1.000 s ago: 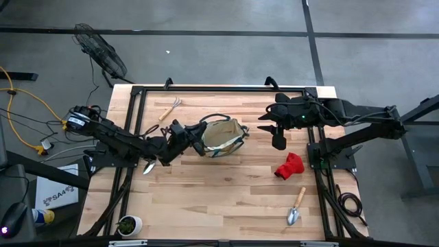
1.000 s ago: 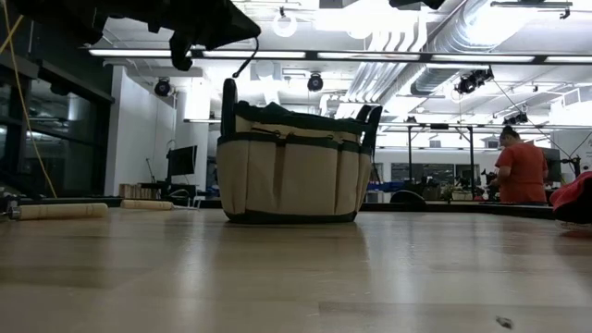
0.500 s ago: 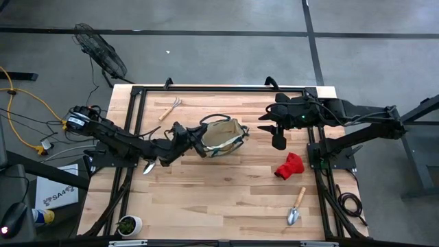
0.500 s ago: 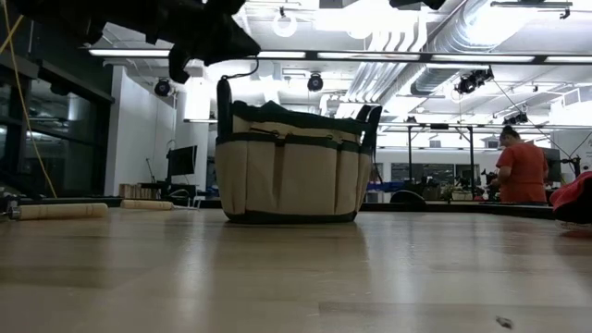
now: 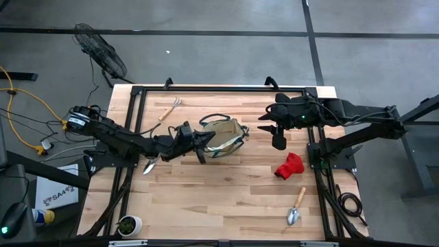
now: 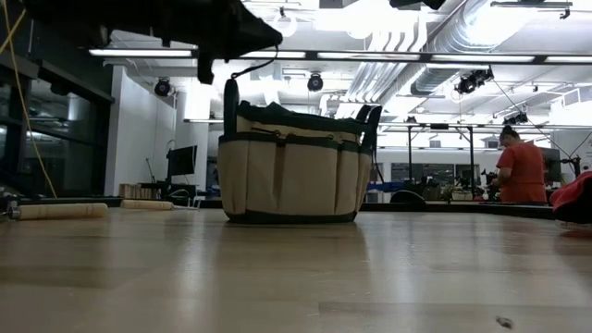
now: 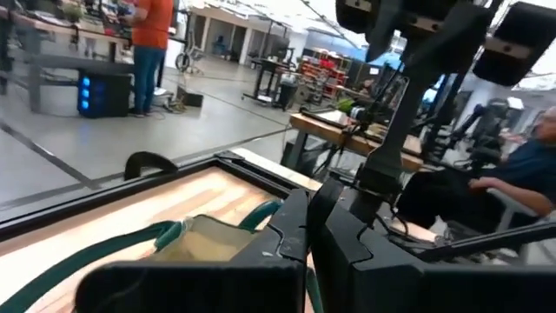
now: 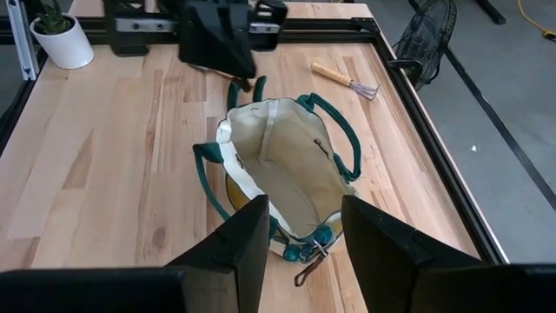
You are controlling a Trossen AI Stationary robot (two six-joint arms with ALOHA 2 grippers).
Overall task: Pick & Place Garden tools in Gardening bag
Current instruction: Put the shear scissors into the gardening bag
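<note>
Small green plant in white pot [image 5: 128, 224] at near-left corner of light wooden slat table [image 5: 226, 199]. Silver-bladed trowel [image 5: 148, 166] near left edge, partly under left arm. Wooden-handled hand rake w/ metal tines [image 5: 169, 108] near far edge, left of centre.

Left gripper [image 5: 201, 152] just at left rim of bag, above table; fingers pressed together, nothing visible between them. In low view it shows dark over the bag's left handle loop.

Beige canvas gardening bag w/ dark green trim + loop handles [image 5: 224, 136] stands upright, mouth open, mid-table toward far edge; inside looks mostly empty.

Right gripper [image 5: 278, 141] hangs right of bag, well apart from it, fingers apart, holding nothing.

Red glove-like item [image 5: 289, 166] near right edge, just beside right gripper. Wooden-handled metal trowel [image 5: 295, 208] near near-right corner.

Person in red top [image 6: 521, 166] in room beyond.
</note>
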